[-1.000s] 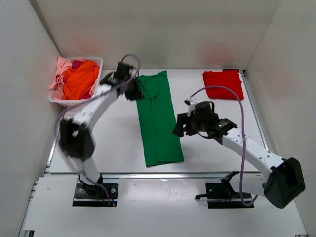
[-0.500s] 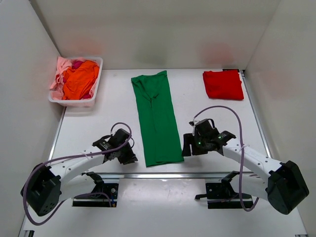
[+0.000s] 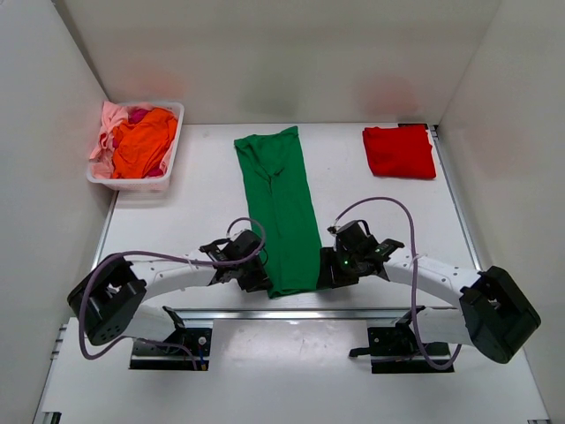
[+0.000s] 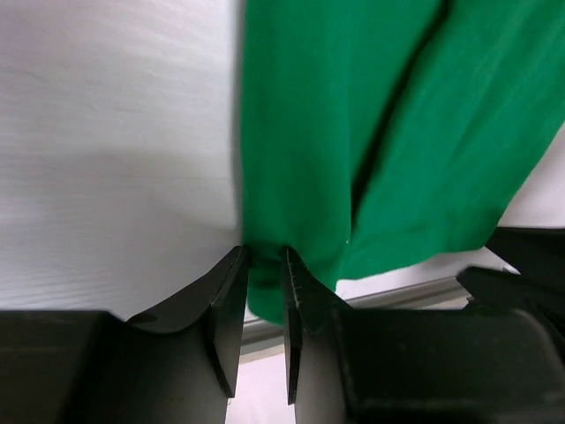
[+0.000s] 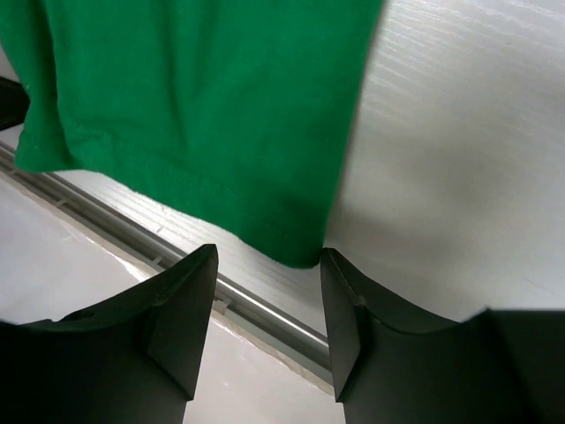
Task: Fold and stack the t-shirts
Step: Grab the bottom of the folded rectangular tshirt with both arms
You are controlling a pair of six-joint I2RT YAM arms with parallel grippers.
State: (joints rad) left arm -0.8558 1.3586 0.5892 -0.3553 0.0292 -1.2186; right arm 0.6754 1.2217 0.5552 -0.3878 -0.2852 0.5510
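A dark green t-shirt (image 3: 281,208), folded into a long strip, lies down the middle of the table. My left gripper (image 3: 261,284) is at its near left corner, part open around the green hem (image 4: 265,291). My right gripper (image 3: 323,276) is at the near right corner, open, with the green corner (image 5: 296,247) just ahead of its jaws and not gripped. A folded red t-shirt (image 3: 399,151) lies at the far right. Orange, pink and magenta shirts (image 3: 141,140) are heaped in a basket.
The white plastic basket (image 3: 168,184) stands at the far left corner. A metal rail (image 3: 291,311) runs along the table's near edge just under both grippers. White walls close in the left, right and back.
Both arms have swung from the far and middle table down to the near edge. The left gripper has reached the green shirt's near left corner; the right has reached the near right corner.
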